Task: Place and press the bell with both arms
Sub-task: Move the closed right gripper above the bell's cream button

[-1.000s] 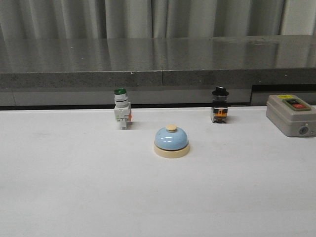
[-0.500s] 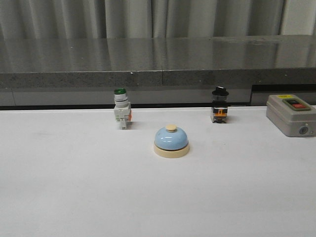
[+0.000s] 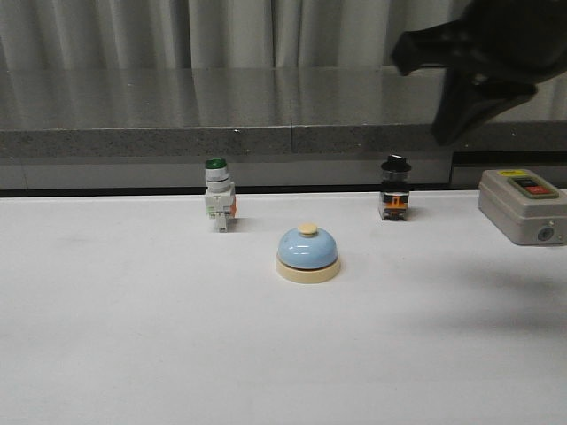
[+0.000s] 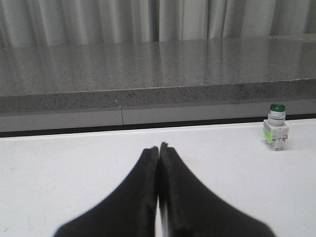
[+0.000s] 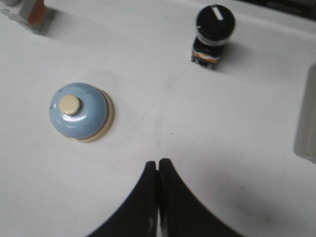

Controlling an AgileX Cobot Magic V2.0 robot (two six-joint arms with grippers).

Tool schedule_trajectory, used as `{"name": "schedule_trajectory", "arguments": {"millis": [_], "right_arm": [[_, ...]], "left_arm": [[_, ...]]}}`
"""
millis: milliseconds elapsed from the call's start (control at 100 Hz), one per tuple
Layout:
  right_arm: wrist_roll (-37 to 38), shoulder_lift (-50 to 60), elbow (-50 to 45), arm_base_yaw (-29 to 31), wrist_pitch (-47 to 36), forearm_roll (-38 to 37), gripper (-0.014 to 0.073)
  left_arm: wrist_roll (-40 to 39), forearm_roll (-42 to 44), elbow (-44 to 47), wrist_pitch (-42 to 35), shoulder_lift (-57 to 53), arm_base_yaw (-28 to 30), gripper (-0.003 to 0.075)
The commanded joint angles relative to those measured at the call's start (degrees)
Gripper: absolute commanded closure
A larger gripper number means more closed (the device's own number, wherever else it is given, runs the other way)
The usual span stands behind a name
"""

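Grey curtains (image 3: 266,31) hang behind a dark speckled stone ledge (image 3: 221,111) that runs across the back of the white table (image 3: 133,336); furthest left on the table, close to its back edge, a white push-button switch with a green cap (image 3: 218,195) stands upright, and the left wrist view shows the same switch off to one side of the left gripper (image 4: 159,153), whose dark tapered fingers are pressed together tip to tip, holding nothing, well above the bare tabletop; toward the middle, nearer the camera than the switch and well apart from it, the bell (image 3: 307,253) sits upright on its cream base, its glossy light-blue dome topped by the cream button, with nothing touching it; to its right and back in line with the green-capped switch stands a small selector switch with a black knob (image 3: 394,189), orange showing on its lower body; high above that, at the upper right of the front view, the right arm (image 3: 483,57) hangs as a blurred black mass in front of the curtains, well clear of the table; its right gripper (image 5: 158,165) is likewise closed with the fingers meeting, empty, looking down on the bell and the black-knobbed switch from above; at the far right edge a grey box with red and black buttons (image 3: 524,205) rests on the table.
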State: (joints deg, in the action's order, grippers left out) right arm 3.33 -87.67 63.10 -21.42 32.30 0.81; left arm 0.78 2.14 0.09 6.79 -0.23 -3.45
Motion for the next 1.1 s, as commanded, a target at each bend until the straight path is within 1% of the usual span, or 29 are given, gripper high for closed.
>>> {"name": "schedule_trajectory", "arguments": {"millis": [0,260,490,740,1090], "right_arm": [[-0.5,-1.9,4.9,-1.5,-1.5,0.1,0.0654],[-0.5,-12.1,14.4,-6.2,1.8,0.1,0.0654],[-0.5,-17.9,20.4,-8.3,4.4,0.1,0.0654],[-0.5,-21.1,23.4,-8.5,5.7,0.3,0.0654],[-0.5,-21.9,23.9,-8.5,5.7,1.5,0.0654]], "left_arm": [[-0.4,-0.5,2.3,-4.6,-1.8,0.0,0.0740],[-0.4,-0.5,2.3,-4.6,-1.8,0.0,0.0740],[-0.4,-0.5,2.3,-4.6,-1.8,0.0,0.0739],[-0.4,-0.5,2.3,-4.6,-1.8,0.0,0.0740],[-0.4,-0.5,2.3,-4.6,-1.8,0.0,0.0739]]}}
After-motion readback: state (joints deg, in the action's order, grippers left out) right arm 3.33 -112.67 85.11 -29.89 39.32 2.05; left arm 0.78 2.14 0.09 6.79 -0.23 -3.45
